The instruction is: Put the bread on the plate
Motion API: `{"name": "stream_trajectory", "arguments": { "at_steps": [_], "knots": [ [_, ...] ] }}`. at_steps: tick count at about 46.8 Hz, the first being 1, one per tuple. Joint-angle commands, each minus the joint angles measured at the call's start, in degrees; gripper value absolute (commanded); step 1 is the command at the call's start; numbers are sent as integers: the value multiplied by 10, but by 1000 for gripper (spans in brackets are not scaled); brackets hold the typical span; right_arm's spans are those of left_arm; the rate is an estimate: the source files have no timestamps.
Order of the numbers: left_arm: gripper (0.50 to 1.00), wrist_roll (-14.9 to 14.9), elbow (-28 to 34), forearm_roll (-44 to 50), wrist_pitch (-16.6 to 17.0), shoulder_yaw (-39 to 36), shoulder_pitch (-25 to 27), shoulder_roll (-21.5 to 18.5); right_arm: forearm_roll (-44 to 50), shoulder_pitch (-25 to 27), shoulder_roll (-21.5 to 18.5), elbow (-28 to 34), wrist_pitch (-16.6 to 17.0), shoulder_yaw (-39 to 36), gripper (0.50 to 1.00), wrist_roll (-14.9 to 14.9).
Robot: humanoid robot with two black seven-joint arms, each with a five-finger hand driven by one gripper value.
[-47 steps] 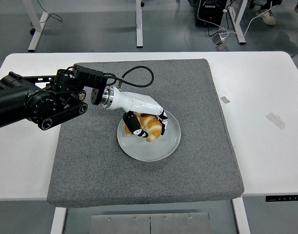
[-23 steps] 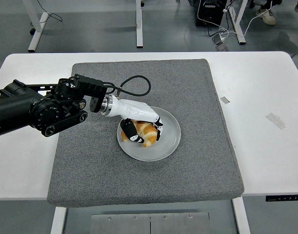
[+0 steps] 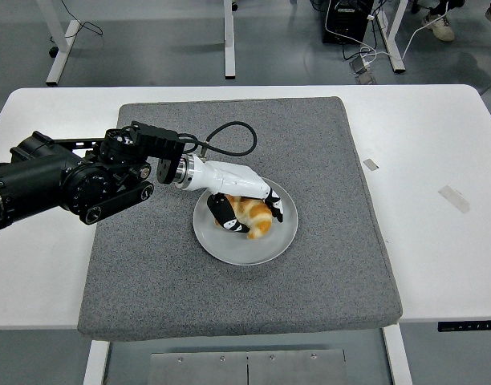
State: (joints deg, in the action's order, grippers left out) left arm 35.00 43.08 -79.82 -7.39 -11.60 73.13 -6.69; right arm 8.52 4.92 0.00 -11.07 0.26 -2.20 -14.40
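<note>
Head view. The step in hand is the set-down: my left hand (image 3: 244, 204) has the bread (image 3: 252, 216) down over the plate (image 3: 284, 238), which lies on the grey mat (image 3: 229, 289) a little toward the mat's right edge, about midway between its far and near edges. The mat covers the middle of the white table (image 3: 438, 241). The bread sits in the plate's centre, slightly toward its far rim, and appears to rest on the plate, though I cannot tell for certain whether its underside bears full weight there. My fingers (image 3: 226, 217) are curled round the bread, the dark tips wrapping its left and near sides, with another tip (image 3: 276, 212) showing at its right end; the white back of the hand covers its far side. So the hand is closed on the bread, not spread. I judge the task close to done: what remains is the release. The next move calls for opening the fingers enough to clear the crust on both sides, then lifting the hand up and back toward the mat's left edge without dragging the bread or tipping the plate. The risk is a fingertip catching the bread and pulling it off the rim. My right arm does not show. Two scraps of tape (image 3: 454, 197) lie near the table's right edge, well apart from the work.
</note>
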Motion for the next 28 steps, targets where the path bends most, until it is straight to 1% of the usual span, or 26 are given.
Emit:
{"name": "stream_trajectory", "arguments": {
  "at_steps": [1, 4, 8, 11, 12, 17, 28],
  "knots": [
    [822, 0, -1, 1, 0, 1, 1, 0, 0, 0, 0, 0, 0, 0, 1000, 0],
    [840, 0, -1, 1, 1, 1, 0, 0, 0, 0, 0, 1, 0, -1, 1000, 0],
    [889, 0, -1, 3, 9, 3, 0, 0, 0, 0, 0, 0, 0, 0, 1000, 0],
    [948, 0, -1, 7, 17, 7, 1, 0, 0, -1, 0, 0, 0, -1, 1000, 0],
    [960, 0, -1, 10, 20, 7, 1, 0, 0, 0, 0, 0, 0, -1, 1000, 0],
    [972, 0, -1, 41, 26, 7, 3, -1, 0, -1, 0, 0, 0, -1, 1000, 0],
    [975, 0, -6, 137, 27, 17, 15, -3, 0, 0, 0, -1, 0, -1, 1000, 0]
  ]
}}
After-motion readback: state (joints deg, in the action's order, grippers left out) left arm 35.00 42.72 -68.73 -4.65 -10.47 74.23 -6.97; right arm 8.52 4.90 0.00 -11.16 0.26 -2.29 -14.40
